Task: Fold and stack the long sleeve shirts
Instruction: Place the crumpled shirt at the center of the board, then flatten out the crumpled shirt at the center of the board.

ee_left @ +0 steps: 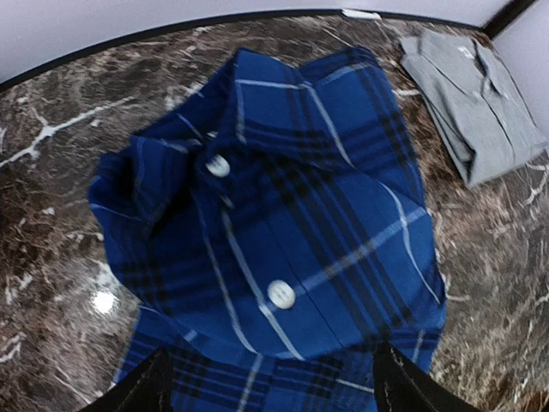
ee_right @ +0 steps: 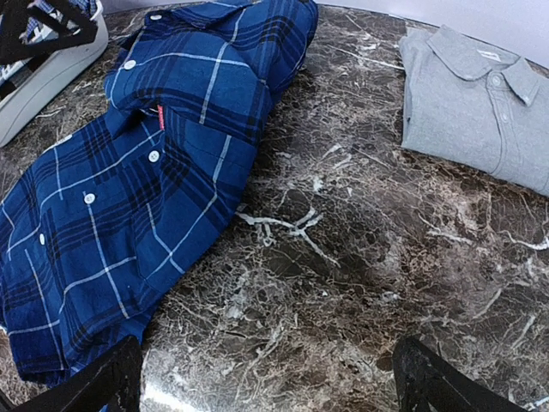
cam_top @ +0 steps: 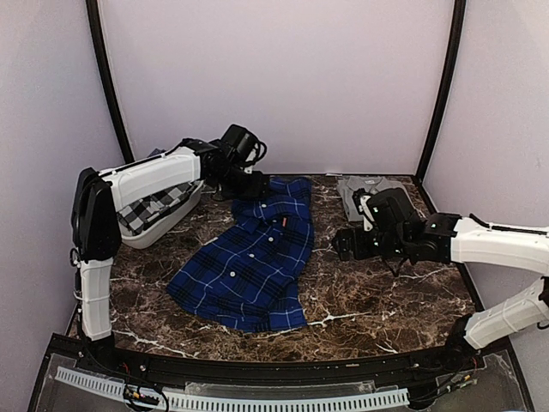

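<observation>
Two shirts on one marble table: one blue plaid shirt, one grey shirt. One white basket with one checked cloth. Two robot arms, left arm and right arm.

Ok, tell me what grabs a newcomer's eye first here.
The royal-blue plaid shirt sprawled across the middle of the dark marble table, its collar end below the open left gripper. Next, the grey shirt folded neatly in the far right corner, and a white bin of checked cloth at left.
</observation>
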You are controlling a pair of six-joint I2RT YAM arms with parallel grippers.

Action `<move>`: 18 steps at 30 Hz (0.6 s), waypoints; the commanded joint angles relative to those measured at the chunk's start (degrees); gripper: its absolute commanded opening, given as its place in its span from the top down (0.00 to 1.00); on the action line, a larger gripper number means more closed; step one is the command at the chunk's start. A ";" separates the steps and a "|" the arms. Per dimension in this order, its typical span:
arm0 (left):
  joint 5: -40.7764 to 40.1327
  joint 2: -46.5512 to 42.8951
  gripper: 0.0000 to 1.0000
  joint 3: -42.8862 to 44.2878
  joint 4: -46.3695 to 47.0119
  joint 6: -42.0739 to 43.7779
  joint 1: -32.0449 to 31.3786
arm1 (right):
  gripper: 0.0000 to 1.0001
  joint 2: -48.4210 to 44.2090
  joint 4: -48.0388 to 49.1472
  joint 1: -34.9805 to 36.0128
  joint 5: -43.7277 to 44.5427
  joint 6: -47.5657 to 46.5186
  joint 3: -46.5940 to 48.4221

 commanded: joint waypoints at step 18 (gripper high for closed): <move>1.47 -8.01 0.47 -21.35 3.06 -13.60 -29.87 | 0.01 -9.30 -0.65 -6.77 2.31 5.69 -1.96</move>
